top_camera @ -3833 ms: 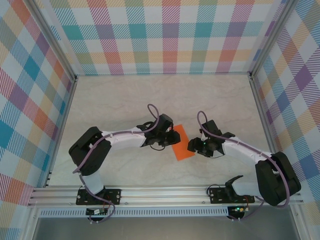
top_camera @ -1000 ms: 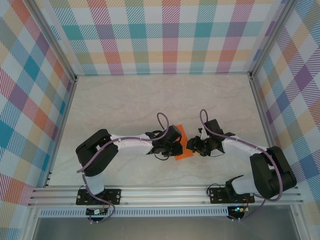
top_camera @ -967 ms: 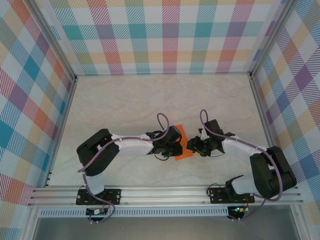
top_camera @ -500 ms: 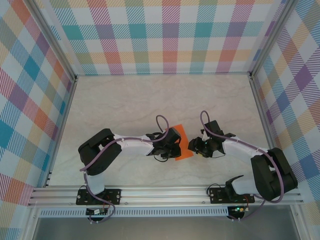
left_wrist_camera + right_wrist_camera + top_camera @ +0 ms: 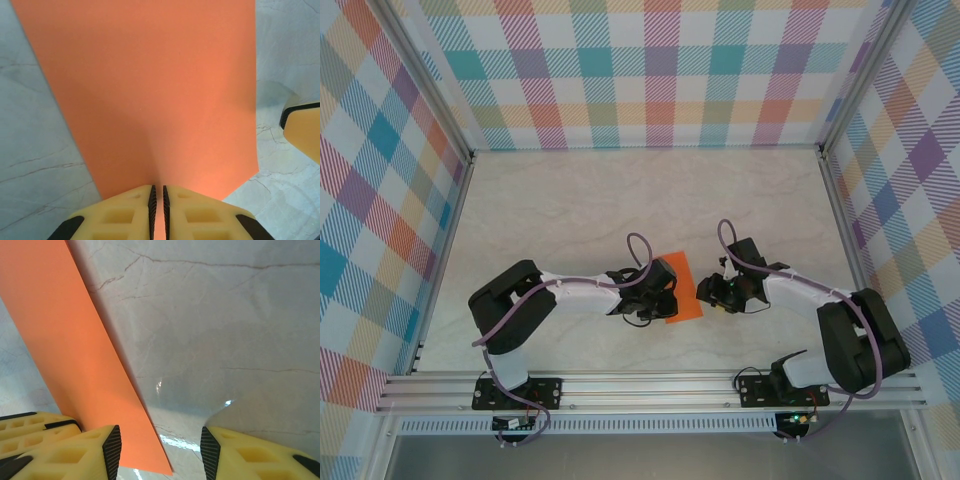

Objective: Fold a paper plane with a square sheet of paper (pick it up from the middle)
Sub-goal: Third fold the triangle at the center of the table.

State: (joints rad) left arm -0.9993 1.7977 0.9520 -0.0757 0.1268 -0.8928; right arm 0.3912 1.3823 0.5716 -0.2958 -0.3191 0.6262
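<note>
Surface: marble table (image 5: 570, 200).
Left gripper (image 5: 157, 196): slightly open on the square sheet of paper (image 5: 150, 90).
Right gripper (image 5: 160, 445): jaws apart, holding nothing, beside its edge.
Progress: early, I judge; no dart shape yet.

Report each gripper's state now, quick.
Left gripper: slightly open on the orange paper.
Right gripper: open, gripping nothing.

You have bright, even light from above. In your right wrist view, small glare spots gleam on the marble counter (image 5: 215, 315), and a soft shadow runs beside the square sheet of paper (image 5: 65, 340). Focus is sharp.
</note>
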